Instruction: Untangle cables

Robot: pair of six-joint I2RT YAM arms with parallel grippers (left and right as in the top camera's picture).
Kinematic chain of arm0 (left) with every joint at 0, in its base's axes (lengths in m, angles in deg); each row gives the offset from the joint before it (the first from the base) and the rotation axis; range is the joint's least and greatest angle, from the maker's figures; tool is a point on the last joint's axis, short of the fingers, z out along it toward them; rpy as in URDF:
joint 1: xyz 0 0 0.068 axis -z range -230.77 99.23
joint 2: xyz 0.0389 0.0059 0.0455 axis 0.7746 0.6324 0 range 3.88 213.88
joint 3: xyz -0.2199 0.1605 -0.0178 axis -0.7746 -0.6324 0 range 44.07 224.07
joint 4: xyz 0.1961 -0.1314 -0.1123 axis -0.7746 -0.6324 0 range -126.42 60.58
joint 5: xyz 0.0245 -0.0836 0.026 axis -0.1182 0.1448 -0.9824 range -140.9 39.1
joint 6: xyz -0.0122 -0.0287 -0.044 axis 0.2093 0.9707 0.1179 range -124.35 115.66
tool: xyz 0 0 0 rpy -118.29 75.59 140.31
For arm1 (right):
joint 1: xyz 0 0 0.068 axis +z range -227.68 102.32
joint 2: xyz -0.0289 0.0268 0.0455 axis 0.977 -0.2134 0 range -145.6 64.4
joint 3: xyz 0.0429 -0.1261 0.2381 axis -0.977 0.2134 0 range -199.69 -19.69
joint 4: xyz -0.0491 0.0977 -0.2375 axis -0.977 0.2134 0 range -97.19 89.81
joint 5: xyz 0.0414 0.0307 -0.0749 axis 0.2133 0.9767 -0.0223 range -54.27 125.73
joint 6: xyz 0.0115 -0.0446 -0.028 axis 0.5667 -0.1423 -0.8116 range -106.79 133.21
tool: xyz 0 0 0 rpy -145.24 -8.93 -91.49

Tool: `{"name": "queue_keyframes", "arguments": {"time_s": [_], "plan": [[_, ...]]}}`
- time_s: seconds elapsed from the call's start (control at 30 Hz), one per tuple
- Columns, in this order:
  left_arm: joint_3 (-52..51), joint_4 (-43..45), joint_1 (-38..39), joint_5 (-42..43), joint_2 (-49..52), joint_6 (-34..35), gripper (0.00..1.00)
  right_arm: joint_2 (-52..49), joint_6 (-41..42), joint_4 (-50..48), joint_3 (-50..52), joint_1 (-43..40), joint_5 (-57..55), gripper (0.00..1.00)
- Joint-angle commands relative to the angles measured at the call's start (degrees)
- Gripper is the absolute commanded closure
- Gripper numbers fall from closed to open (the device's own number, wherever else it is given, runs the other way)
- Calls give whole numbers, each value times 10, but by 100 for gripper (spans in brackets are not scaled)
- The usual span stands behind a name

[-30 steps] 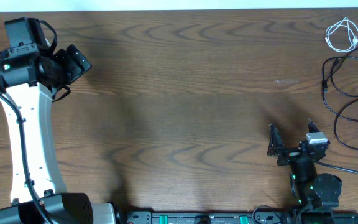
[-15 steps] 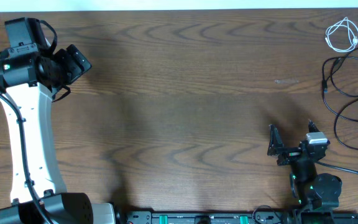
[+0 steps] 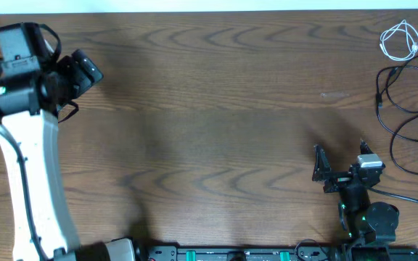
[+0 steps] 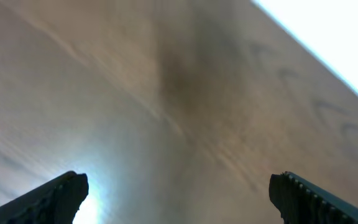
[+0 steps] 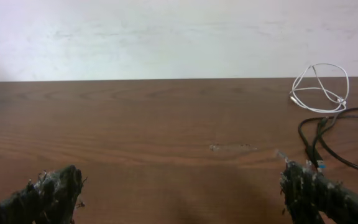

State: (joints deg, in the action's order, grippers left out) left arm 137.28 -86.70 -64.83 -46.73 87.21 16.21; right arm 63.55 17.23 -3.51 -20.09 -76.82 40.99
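Leftward since a second ago, the left arm (image 3: 27,159) reaches the surface's (image 3: 231,109) far-left corner, left fingers (image 4: 58,193) spread apart. Right fingers (image 5: 48,193) are equally parted at the near edge, and the cables (image 3: 379,101) lie by the far-right corner.

The short cable (image 3: 400,40) lies in the far right corner of the worktop (image 3: 216,109), and the long cables (image 3: 405,109) lie just in front of it along the right edge, running off that edge in places. The right gripper (image 3: 339,163) sits near the front edge, left of the long cables and well in front of the short cable, its jaws set wide with only worktop between them. The left gripper (image 3: 85,69) hangs over the far left corner, well apart from every cable.
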Motion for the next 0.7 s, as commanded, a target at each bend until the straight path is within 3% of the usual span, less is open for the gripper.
{"name": "queue_keyframes", "arguments": {"time_s": [0.0,0.37,0.67], "plan": [[-36,34,10,-7,-50,-51,2,5,-5,3,1,5,-6,1],[-386,369,66,22,-289,-118,2,5,-5,3,1,5,-6,1],[-646,545,65,37,-482,-137,2,5,-5,3,1,5,-6,1]]}}
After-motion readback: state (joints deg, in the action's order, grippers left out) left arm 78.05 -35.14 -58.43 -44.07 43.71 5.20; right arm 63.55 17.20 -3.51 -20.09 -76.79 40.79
